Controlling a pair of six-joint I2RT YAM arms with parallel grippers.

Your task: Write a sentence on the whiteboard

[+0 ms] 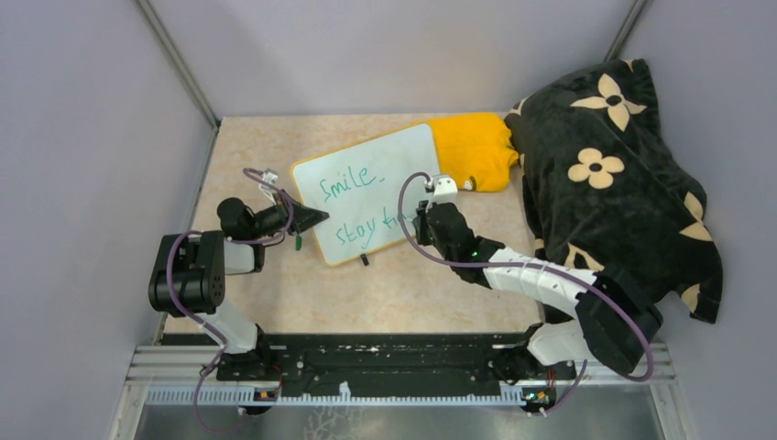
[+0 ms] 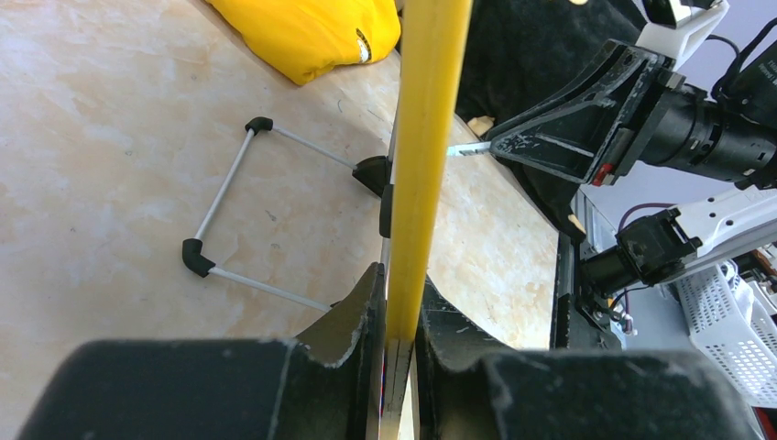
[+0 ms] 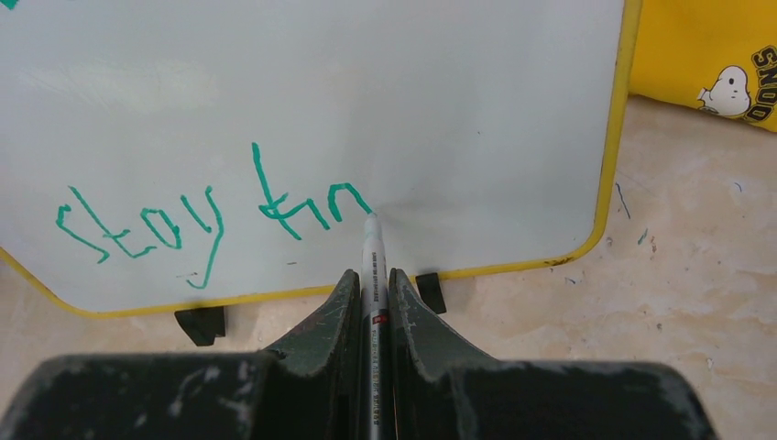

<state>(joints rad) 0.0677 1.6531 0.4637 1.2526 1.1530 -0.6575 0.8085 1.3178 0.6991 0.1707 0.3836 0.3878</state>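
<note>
The whiteboard [image 1: 385,170] stands tilted on the table, white with a yellow rim and black clip feet. Green words read "Smile" [image 1: 348,181] above "stay kin" [image 3: 211,215]. My left gripper [image 1: 311,218] is shut on the board's left edge, seen end-on as a yellow strip [image 2: 423,137] in the left wrist view. My right gripper [image 3: 372,284] is shut on a silver marker [image 3: 371,266]. The marker's tip touches the board at the end of the last letter. The right gripper also shows in the top view [image 1: 423,220].
A folded yellow cloth [image 1: 472,151] lies behind the board's right end. A black blanket with cream flowers [image 1: 609,174] covers the right side. A wire stand [image 2: 238,211] props the board from behind. Grey walls enclose the table.
</note>
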